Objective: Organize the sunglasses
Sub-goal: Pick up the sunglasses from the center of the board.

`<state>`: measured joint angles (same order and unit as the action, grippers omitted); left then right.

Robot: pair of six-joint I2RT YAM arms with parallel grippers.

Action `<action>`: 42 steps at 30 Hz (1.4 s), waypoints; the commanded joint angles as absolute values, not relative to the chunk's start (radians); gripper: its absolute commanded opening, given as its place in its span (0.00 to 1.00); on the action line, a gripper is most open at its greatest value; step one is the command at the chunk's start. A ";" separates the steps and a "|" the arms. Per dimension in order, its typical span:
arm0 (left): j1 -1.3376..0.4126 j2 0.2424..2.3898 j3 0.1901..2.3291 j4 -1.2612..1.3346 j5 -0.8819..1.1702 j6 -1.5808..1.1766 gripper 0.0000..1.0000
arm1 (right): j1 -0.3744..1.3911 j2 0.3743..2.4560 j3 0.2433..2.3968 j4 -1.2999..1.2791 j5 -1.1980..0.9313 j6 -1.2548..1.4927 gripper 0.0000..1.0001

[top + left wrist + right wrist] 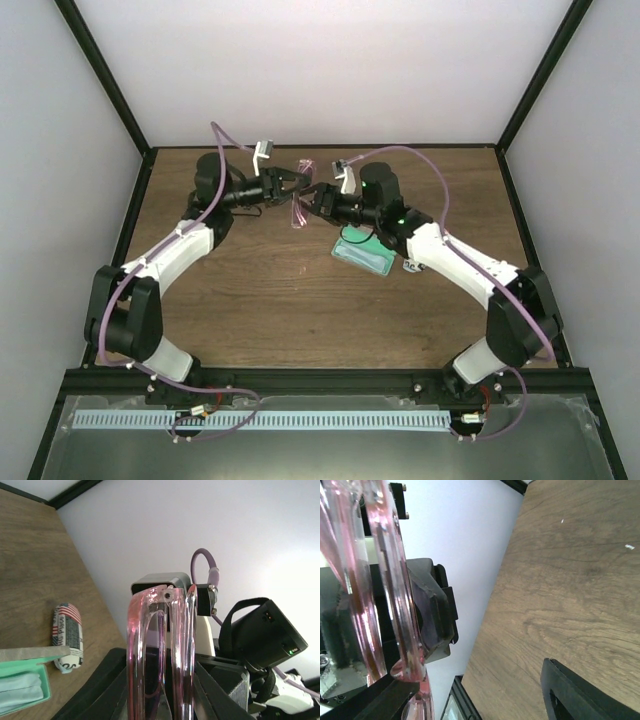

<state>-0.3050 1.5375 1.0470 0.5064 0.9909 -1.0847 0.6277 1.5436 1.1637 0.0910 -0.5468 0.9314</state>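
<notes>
Pink plastic sunglasses (135,650) hang mid-air over table (250,300) rear ctr, pinched by left gripper (289,187). Right gripper (313,196): jaws spread, alongside. Likely light, slick, thin, weak at hinges; you should take hold on frame, not lenses.

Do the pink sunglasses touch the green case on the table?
Apart. The top view shows a strip of bare wood between the pink sunglasses and the green case.

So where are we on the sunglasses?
Done: green case lies open on the table, cloth inside. In hand: pink sunglasses held aloft in the left gripper, right gripper open beside them. Left: getting them into the case.
</notes>
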 commanded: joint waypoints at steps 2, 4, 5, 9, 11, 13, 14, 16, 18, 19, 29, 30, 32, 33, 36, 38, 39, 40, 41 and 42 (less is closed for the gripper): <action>-0.301 1.576 1.116 0.475 0.994 -1.008 0.23 | 0.621 1.371 1.138 -0.044 -0.482 0.838 0.67; -0.301 1.592 1.131 0.464 1.021 -0.996 0.23 | 0.588 1.307 1.107 -0.049 -0.484 0.838 0.69; -0.301 1.601 1.140 0.454 1.036 -0.987 0.24 | 0.566 1.272 1.090 -0.046 -0.489 0.839 0.70; -0.301 1.623 1.175 0.351 1.082 -0.908 0.24 | 0.466 1.190 1.070 -0.050 -0.553 0.823 0.74; -0.301 1.624 1.170 0.357 1.068 -0.916 0.24 | 0.439 1.190 1.101 -0.090 -0.577 0.790 0.76; -0.302 1.635 1.165 0.398 1.084 -0.946 0.24 | 0.436 1.205 1.141 -0.135 -0.601 0.753 0.76; -0.303 1.636 1.169 0.401 1.091 -0.946 0.24 | 0.436 1.209 1.146 -0.130 -0.617 0.748 0.77; -0.306 1.639 1.175 0.393 1.110 -0.929 0.24 | 0.436 1.216 1.146 -0.108 -0.635 0.749 0.77; -0.311 1.640 1.188 0.357 1.143 -0.891 0.24 | 0.433 1.240 1.163 -0.107 -0.653 0.738 0.77; -0.314 1.640 1.198 0.330 1.166 -0.865 0.25 | 0.432 1.254 1.177 -0.114 -0.663 0.729 0.77; -0.366 1.618 1.307 0.016 1.308 -0.534 0.26 | 0.409 1.367 1.269 -0.165 -0.763 0.663 0.74; -0.373 1.618 1.314 -0.011 1.314 -0.507 0.26 | 0.409 1.373 1.269 -0.154 -0.779 0.661 0.72; -0.384 1.623 1.322 -0.046 1.324 -0.477 0.26 | 0.408 1.371 1.262 -0.116 -0.805 0.674 0.70; -0.390 1.623 1.323 -0.053 1.332 -0.470 0.27 | 0.409 1.370 1.260 -0.101 -0.813 0.677 0.69; -0.406 1.623 1.327 -0.078 1.347 -0.444 0.27 | 0.408 1.375 1.272 -0.111 -0.822 0.665 0.64; -0.414 1.627 1.341 -0.104 1.356 -0.418 0.27 | 0.408 1.380 1.272 -0.112 -0.840 0.663 0.59; -0.419 1.630 1.347 -0.110 1.361 -0.415 0.27 | 0.409 1.383 1.270 -0.111 -0.852 0.663 0.57; -0.422 1.632 1.353 -0.113 1.368 -0.412 0.27 | 0.409 1.384 1.268 -0.110 -0.861 0.662 0.57; -0.426 1.635 1.358 -0.117 1.374 -0.408 0.27 | 0.408 1.385 1.265 -0.110 -0.871 0.661 0.56; -0.430 1.637 1.366 -0.130 1.374 -0.398 0.27 | 0.409 1.385 1.262 -0.108 -0.879 0.661 0.54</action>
